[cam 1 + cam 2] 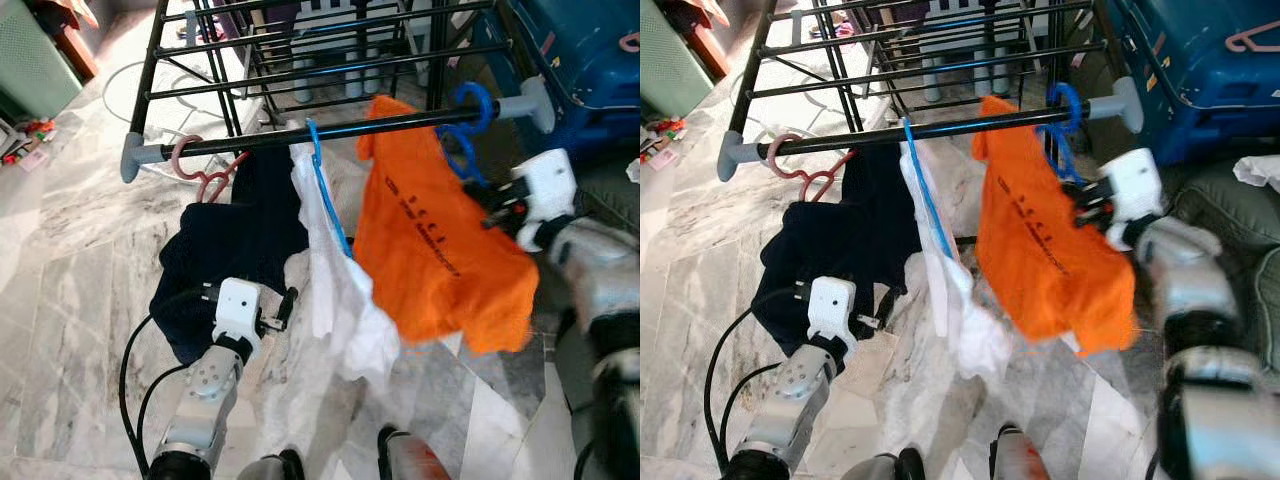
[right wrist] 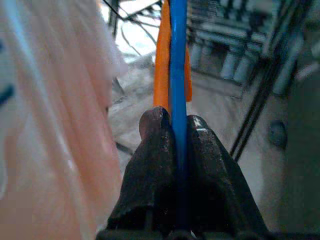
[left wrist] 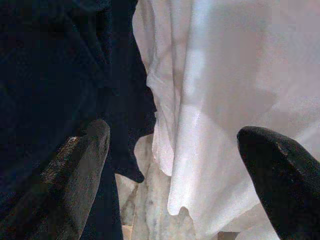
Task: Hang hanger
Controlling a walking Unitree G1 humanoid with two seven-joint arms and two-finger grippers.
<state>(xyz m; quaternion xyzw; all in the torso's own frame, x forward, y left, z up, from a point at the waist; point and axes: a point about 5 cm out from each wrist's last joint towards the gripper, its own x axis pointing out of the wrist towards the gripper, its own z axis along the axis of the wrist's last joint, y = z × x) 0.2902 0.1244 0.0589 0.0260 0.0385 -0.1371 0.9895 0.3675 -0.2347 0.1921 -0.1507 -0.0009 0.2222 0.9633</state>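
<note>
A blue hanger [image 1: 470, 108] carrying an orange shirt [image 1: 430, 240] has its hook over the black rail [image 1: 260, 141] of a drying rack, near the rail's right end cap. My right gripper [image 1: 480, 195] is shut on the hanger's blue wire [image 2: 178, 75] just below the hook. Further left on the rail hang a light-blue hanger [image 1: 325, 185] with a white garment [image 1: 345, 290] and a pink hanger [image 1: 200, 170] with a navy garment [image 1: 230, 250]. My left gripper [image 3: 175, 200] is open, low down by the hems of the navy and white garments, holding nothing.
More black rack bars [image 1: 300, 60] run behind the rail. A blue case [image 1: 580, 50] stands at the back right, a green basket [image 1: 30, 50] at the back left. Cables [image 1: 130, 370] trail over the marble floor by my left arm. My feet [image 1: 400, 455] show at the bottom.
</note>
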